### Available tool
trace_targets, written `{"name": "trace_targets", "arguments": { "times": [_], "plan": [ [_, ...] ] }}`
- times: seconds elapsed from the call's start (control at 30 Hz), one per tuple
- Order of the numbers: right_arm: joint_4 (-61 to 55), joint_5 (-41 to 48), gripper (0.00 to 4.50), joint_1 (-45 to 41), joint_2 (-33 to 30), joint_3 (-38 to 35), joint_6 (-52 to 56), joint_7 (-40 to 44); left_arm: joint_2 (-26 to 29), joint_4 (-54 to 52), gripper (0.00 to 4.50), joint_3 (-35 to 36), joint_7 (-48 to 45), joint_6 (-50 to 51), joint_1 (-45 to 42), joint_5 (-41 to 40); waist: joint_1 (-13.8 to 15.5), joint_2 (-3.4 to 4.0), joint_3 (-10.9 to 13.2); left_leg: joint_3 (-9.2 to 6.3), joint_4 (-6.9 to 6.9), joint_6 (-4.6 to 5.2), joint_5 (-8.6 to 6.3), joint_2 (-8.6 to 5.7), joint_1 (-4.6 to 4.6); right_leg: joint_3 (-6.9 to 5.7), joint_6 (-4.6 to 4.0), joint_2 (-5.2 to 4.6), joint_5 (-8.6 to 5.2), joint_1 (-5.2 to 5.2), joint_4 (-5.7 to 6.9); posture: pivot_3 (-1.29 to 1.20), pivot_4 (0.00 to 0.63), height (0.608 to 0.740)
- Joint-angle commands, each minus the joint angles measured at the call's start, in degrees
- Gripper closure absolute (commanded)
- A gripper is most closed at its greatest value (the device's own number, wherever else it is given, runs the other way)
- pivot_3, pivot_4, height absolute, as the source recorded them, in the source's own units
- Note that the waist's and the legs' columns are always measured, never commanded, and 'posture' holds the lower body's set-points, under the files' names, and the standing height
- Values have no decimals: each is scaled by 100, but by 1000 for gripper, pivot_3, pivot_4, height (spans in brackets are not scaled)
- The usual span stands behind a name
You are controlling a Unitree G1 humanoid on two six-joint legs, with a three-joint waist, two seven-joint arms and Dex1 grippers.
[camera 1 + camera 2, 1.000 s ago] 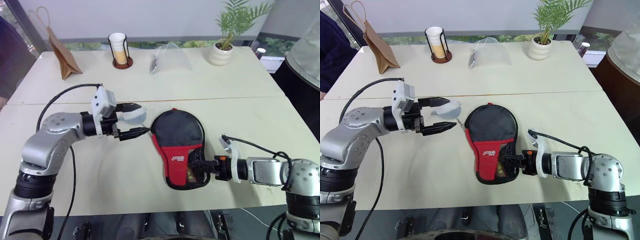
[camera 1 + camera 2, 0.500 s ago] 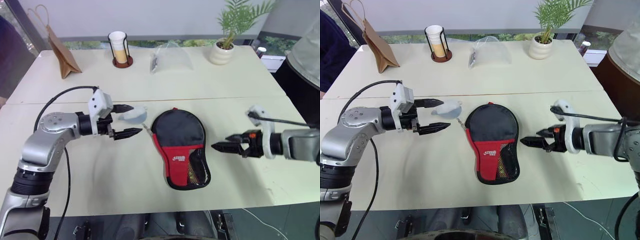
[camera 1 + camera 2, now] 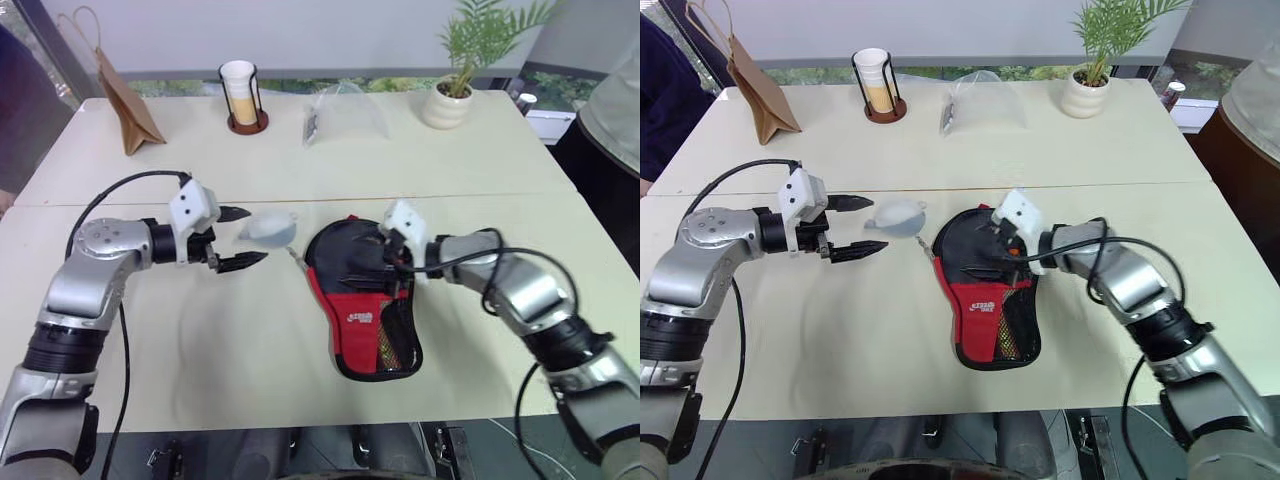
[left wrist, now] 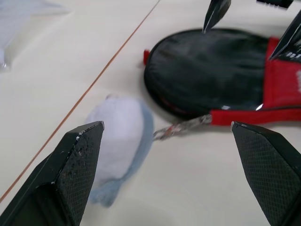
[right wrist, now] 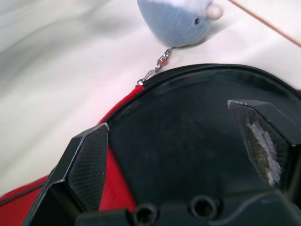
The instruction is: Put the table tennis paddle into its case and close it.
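Observation:
The case [image 3: 360,300] lies flat on the table [image 3: 200,350], a black paddle-shaped pouch with a red panel and a mesh pocket at its near end. Its pale blue and white plush charm [image 3: 268,228] rests on a chain [image 5: 155,70] to the left of the round part. The table tennis paddle is hidden. My left gripper [image 3: 240,238] hovers open just left of the charm, pointing at the case. My right gripper [image 3: 978,250] is open above the case's round black face [image 5: 178,141], with nothing between its fingers. The left wrist view shows the charm [image 4: 117,141] and the case [image 4: 211,70] ahead.
Along the far side of the table stand a brown paper bag [image 3: 125,105], a cup in a black holder [image 3: 240,95], a clear plastic bag [image 3: 340,115] and a potted plant [image 3: 450,95]. A person stands at each side edge of the view.
My right gripper let go of the case's near end, swung out to the right, then came in over the round part with its wrist rolled. My left gripper drew slightly left, away from the case.

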Motion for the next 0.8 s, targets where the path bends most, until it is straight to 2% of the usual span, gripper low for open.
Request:
{"name": "trace_targets", "arguments": {
  "times": [0.03,0.37,0.67,0.77,0.8],
  "plan": [
    [440,-401,57,-79,331,-51,-359,155,-39,219,0,20,21,-298,-194,183,-3,0,0,-1,-1,-1,1,0,1,0,1,1,1,0,2,0,150,734],
    [1232,-1175,57,55,982,172,-126,289,-469,1603,0,-256,-23,-1022,-723,756,-55,-6,-8,-1,-2,-10,6,1,36,-3,4,7,2,8,51,0,150,734],
    [961,-1465,57,210,1150,109,268,207,-915,3524,0,-649,33,-2149,-1502,1513,-109,-13,-15,-3,-5,-13,8,5,75,-2,3,10,0,29,75,0,150,734],
    [760,-1516,0,338,1072,55,393,179,-1117,4021,868,-691,117,-2378,-1757,1668,-108,-19,-18,-3,-4,-13,8,3,75,-2,3,9,0,30,74,0,150,734],
    [702,-1518,0,371,1059,27,440,167,-1172,4172,1279,-698,129,-2463,-1830,1715,-110,-20,-19,-3,-4,-13,8,2,75,-3,4,9,0,31,74,0,150,734]
  ]
}}
